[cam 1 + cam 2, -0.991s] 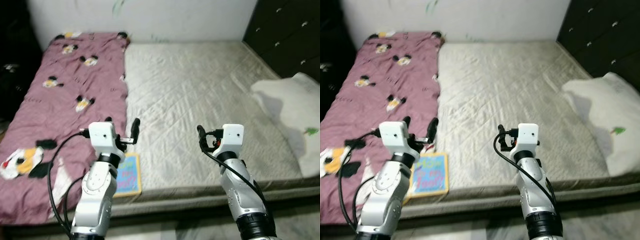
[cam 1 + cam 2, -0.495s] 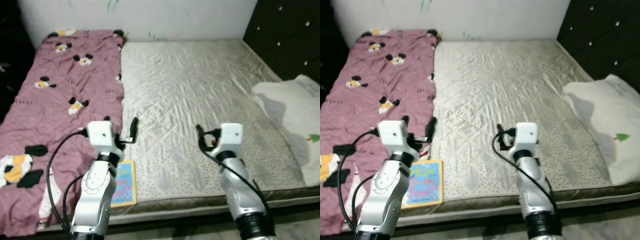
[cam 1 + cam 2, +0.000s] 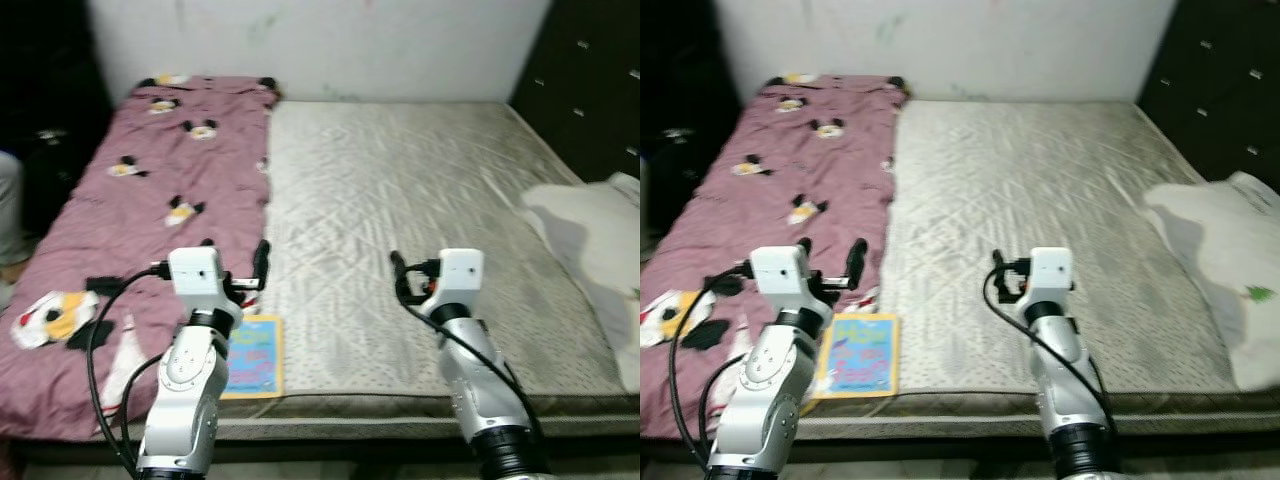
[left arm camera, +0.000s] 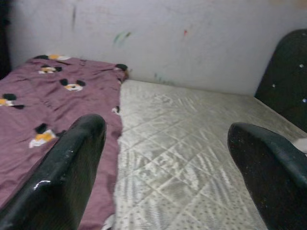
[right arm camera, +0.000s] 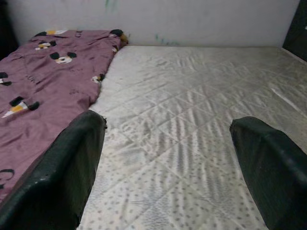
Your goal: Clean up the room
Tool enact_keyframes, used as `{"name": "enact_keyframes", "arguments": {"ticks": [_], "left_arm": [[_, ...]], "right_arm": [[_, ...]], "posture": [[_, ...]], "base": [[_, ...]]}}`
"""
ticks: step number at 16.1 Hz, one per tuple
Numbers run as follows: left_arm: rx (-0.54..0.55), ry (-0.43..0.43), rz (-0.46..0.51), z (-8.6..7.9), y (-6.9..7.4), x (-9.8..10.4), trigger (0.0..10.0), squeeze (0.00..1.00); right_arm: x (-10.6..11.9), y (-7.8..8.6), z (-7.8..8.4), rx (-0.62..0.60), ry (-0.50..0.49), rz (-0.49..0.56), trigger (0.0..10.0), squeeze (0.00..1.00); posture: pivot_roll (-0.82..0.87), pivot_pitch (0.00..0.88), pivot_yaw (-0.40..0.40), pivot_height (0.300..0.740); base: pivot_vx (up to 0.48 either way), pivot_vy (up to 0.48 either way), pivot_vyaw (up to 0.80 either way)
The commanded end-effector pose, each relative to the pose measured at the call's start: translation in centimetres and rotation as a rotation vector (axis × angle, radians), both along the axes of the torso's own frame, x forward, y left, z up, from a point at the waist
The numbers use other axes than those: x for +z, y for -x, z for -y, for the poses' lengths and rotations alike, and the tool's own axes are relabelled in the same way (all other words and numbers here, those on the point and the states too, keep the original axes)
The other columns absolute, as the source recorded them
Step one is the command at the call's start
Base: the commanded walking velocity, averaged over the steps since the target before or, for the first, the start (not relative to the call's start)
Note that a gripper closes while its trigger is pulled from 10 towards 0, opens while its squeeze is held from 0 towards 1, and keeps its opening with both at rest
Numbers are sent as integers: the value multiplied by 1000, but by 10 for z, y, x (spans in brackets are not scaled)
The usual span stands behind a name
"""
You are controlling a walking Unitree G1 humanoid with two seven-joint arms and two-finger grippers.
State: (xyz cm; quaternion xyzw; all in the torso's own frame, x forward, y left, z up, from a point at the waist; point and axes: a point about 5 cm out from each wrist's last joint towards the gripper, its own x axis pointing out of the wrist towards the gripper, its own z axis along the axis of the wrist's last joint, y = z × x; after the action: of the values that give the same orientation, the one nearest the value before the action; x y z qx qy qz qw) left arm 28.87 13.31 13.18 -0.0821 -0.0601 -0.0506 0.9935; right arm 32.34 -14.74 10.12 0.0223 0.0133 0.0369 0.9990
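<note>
A colourful children's book [image 3: 252,357] lies flat at the front edge of the grey quilted mattress [image 3: 420,180], partly on the maroon cartoon-mouse blanket [image 3: 150,190]. My left gripper [image 3: 235,258] hovers open high above the bed, with nothing between its fingers [image 4: 62,177]. My right gripper [image 3: 415,275] is held open over the bare mattress near the front, well to the right of the book; its fingers [image 5: 67,163] are spread wide and hold nothing. A white pillow [image 3: 595,225] lies at the bed's right side.
A dark headboard [image 3: 590,90] stands at the bed's right side and a white wall [image 3: 320,40] runs behind the bed. Dark objects [image 3: 45,150] and a grey shape [image 3: 8,205] sit at the left edge. The bed's front edge [image 3: 350,425] is just below my arms.
The whole picture has shifted right, so the camera has turned left; the pillow now sits at the right edge. Both arms keep the same raised pose with open fingers.
</note>
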Motion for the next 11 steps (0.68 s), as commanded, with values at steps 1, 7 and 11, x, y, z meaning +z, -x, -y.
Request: {"name": "enact_keyframes", "arguments": {"ticks": [1,7,11], "left_arm": [[12,-6,-9,-5,0,-1,10000,0],[24,-23,2,-5,0,1,10000,0],[96,-60,5,-20,5,2,10000,0]], "right_arm": [[0,0,-7,18,-15,0,10000,0],[-3,1,-7,30,-23,-23,10000,0],[1,2,2,-2,-27,-8,10000,0]], "posture": [[8,93,-8,740],[12,114,-16,740],[17,130,-20,740]], "base": [[0,480,0],[0,480,0],[0,480,0]]}}
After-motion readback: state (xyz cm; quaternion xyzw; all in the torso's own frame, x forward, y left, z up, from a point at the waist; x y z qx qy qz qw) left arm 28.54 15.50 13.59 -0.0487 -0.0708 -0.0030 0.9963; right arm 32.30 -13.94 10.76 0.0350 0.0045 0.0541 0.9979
